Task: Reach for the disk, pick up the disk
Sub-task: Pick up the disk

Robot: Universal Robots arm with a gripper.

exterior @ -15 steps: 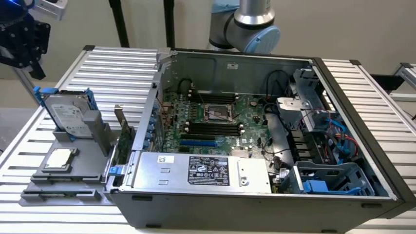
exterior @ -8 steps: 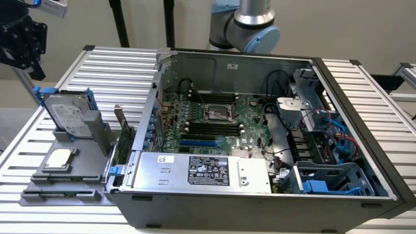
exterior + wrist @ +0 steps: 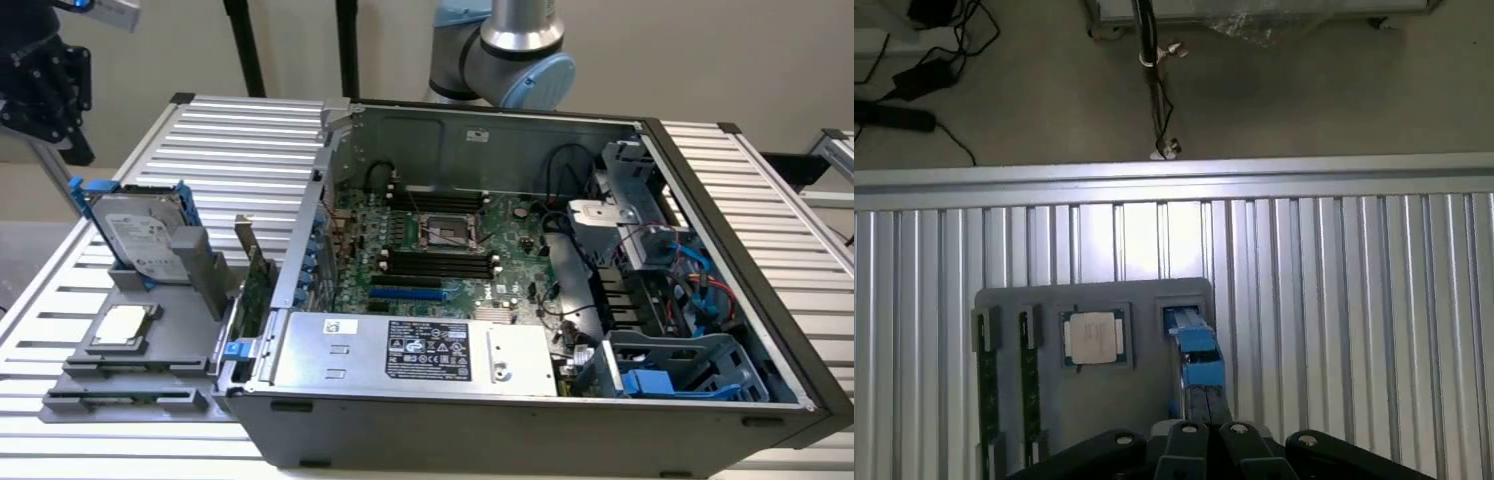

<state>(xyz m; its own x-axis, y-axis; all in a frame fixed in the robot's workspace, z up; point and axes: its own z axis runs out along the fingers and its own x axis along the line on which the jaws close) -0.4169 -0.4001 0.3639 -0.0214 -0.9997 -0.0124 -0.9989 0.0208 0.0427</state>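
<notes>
White label (image 3: 132, 232) on disk (image 3: 142, 245), black label (image 3: 429, 350) on silver box (image 3: 320, 345), print seemingly illegible

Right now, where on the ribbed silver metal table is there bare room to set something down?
Bare table slats lie beyond the grey plastic holder, beside the open grey computer case, and on the case's other side. Crowded: the holder, with the blue-framed silver disk and square silvery chip, and the case's inside.

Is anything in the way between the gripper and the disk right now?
Nothing visible. The shut gripper hangs above the disk, which stands on edge in its grey holder, with only open air between them.
</notes>
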